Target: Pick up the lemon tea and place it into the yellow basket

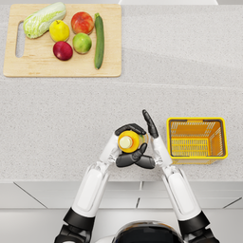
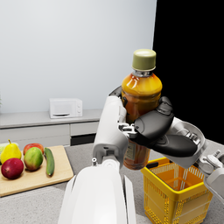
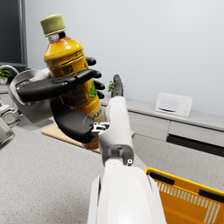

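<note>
The lemon tea [image 1: 128, 141] is an amber bottle with an olive cap, held upright off the counter in my left hand. My left hand [image 1: 113, 149] grips it from the left, fingers round its far side. My right hand [image 1: 154, 138] is open on its right, fingers stretched straight past it. In the left wrist view my left hand wraps the lemon tea's middle, and my right hand [image 2: 162, 131] is open at its right. The right wrist view shows the lemon tea [image 3: 65, 54] held by my left hand [image 3: 39, 89] only, my right hand [image 3: 113, 113] open beside it. The yellow basket [image 1: 197, 119] stands empty just right of the hands.
A wooden cutting board [image 1: 47, 66] at the far left carries a cabbage [image 1: 43, 19], a cucumber [image 1: 99, 40] and several fruits. The counter's front edge [image 1: 47, 180] runs just below the hands. A microwave [image 2: 65, 108] stands on a distant counter.
</note>
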